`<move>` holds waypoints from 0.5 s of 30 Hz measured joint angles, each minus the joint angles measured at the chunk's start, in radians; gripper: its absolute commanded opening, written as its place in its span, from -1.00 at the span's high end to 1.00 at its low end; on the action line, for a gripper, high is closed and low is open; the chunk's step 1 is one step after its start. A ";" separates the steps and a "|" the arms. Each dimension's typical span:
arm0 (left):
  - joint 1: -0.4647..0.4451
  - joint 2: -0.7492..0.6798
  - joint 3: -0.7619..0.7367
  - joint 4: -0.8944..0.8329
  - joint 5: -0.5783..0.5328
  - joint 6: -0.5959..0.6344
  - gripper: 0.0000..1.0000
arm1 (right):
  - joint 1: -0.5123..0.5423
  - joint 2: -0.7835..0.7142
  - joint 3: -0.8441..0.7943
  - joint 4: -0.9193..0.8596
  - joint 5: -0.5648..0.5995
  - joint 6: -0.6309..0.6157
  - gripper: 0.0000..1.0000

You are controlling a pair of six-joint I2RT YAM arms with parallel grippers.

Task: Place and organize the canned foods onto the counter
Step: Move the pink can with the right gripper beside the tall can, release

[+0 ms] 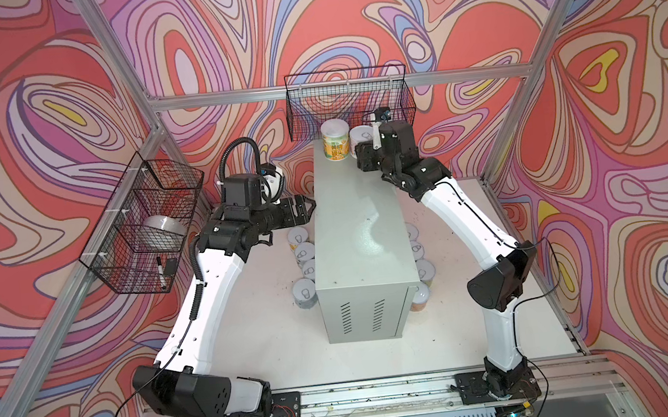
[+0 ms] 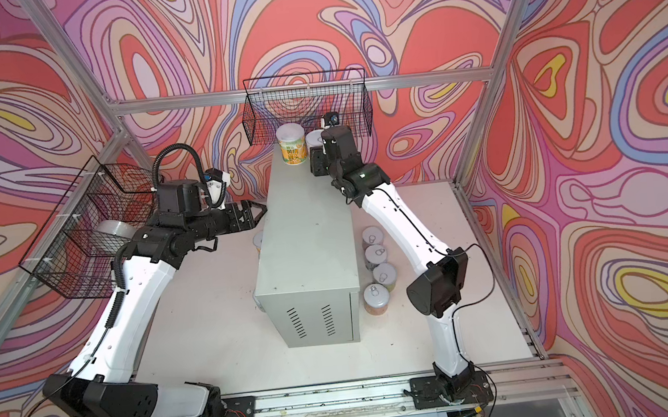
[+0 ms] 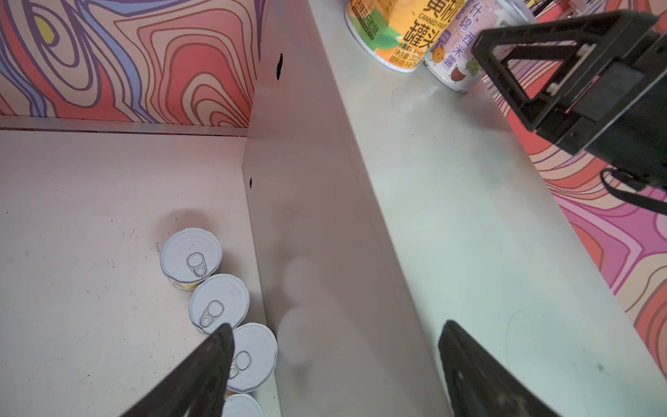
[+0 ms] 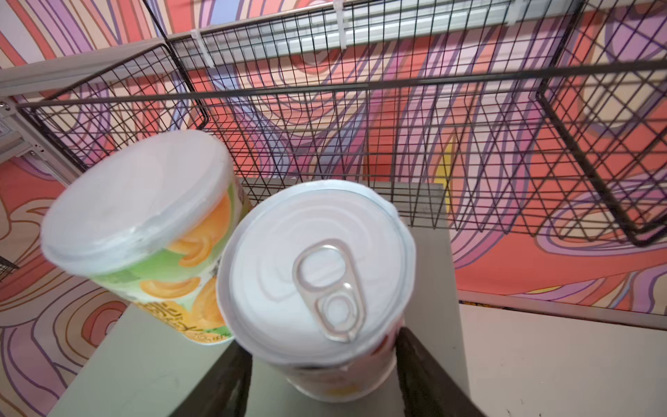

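Two cans [image 1: 335, 142] on counter [image 1: 361, 232], right gripper [image 4: 323, 339] around one

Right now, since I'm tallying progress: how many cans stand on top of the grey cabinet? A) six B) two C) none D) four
B: only the yellow-labelled can and the pull-tab can beside it stand on the counter, at its far end.
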 measured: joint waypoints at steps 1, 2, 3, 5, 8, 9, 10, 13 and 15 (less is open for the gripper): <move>0.000 0.002 0.000 0.000 0.000 0.000 -0.78 | -0.001 0.010 0.014 -0.005 0.002 0.000 -0.29; 0.000 0.003 0.000 0.000 0.000 0.000 -0.78 | -0.002 0.016 0.022 -0.006 0.002 0.000 -0.29; 0.000 0.006 0.000 0.000 0.001 0.000 -0.78 | -0.004 0.018 0.022 -0.006 0.002 0.000 -0.28; 0.000 0.010 0.000 0.005 0.000 0.000 -0.78 | -0.006 0.019 0.022 -0.007 0.002 0.000 -0.28; 0.000 0.010 0.000 0.006 0.000 0.000 -0.79 | -0.007 0.019 0.022 -0.005 0.001 0.000 -0.29; 0.000 0.010 0.000 0.006 0.000 0.000 -0.80 | -0.007 0.019 0.022 -0.005 0.000 0.000 -0.31; 0.000 0.010 0.000 0.006 0.000 0.000 -0.81 | -0.008 0.019 0.022 -0.005 -0.001 0.000 -0.35; 0.000 0.010 0.000 0.006 -0.004 0.000 -0.86 | -0.010 0.018 0.022 -0.006 -0.008 0.000 -0.50; 0.000 0.010 0.000 0.006 -0.011 0.001 -0.89 | -0.011 0.013 0.021 -0.010 -0.015 0.002 -0.55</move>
